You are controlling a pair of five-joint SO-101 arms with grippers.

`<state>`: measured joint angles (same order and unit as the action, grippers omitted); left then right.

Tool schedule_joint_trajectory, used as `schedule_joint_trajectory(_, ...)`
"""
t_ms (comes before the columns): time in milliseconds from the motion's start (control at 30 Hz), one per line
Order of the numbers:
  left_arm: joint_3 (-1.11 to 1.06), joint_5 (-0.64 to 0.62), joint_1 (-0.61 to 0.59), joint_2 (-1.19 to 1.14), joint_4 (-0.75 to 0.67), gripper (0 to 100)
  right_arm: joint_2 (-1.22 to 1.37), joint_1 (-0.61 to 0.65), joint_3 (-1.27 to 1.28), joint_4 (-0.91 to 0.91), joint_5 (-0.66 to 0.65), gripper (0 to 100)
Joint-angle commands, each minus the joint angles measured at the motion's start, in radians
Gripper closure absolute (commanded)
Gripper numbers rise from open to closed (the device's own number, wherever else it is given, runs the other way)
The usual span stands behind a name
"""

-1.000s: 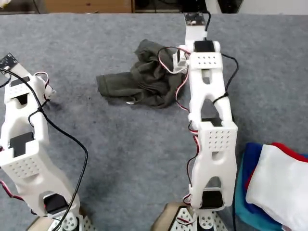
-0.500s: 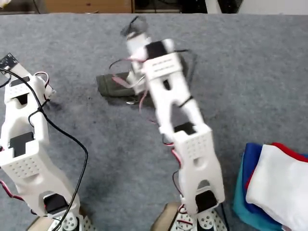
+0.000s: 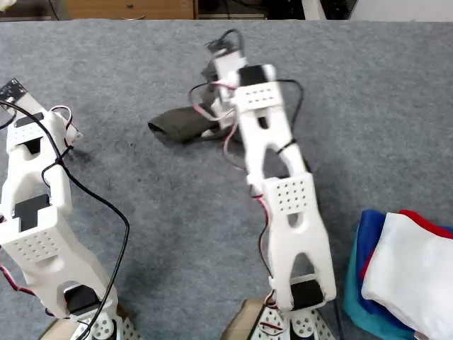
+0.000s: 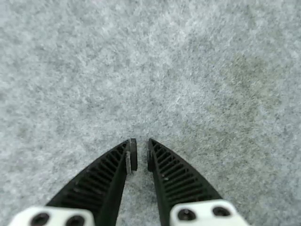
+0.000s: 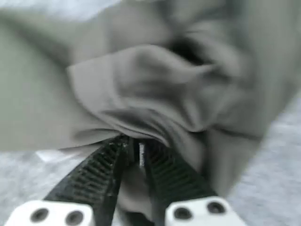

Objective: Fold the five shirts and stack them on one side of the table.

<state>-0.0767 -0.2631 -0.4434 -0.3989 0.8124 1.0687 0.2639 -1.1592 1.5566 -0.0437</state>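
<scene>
The right arm covers most of the crumpled olive shirt (image 3: 180,126) at the far middle of the grey tabletop (image 3: 389,106). The right gripper (image 5: 136,146) pinches one of its folds. The left gripper (image 4: 139,153), nearly closed and holding nothing, hangs over bare tabletop. The stack of folded shirts (image 3: 403,276) is cut off at the near right edge.

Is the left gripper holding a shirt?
No, the left gripper hangs over bare grey table cover, while the olive shirt is pinched in the right gripper.
</scene>
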Motion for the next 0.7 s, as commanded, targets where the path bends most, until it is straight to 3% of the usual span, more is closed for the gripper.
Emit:
schedule_joint_trajectory(0, 0.048, -0.006, -0.003, 0.008, -0.015, 95, -0.007, -0.056, -0.128, 0.058, 0.000, 96.8)
schedule_joint_trajectory(367, 0.057, -0.006, -0.002, 0.007, -0.015, 95, -0.013, -0.051, -0.447, 0.232, 0.002, 97.2)
schedule_joint_trajectory(500, 0.058, -0.006, -0.002, 0.007, -0.015, 95, -0.031, -0.018, -0.423, 0.232, 0.041, 97.2)
schedule_joint_trajectory(667, 0.058, -0.006, 0.000, 0.007, -0.015, 95, -0.005, 0.131, -0.278, 0.230, 0.025, 96.9)
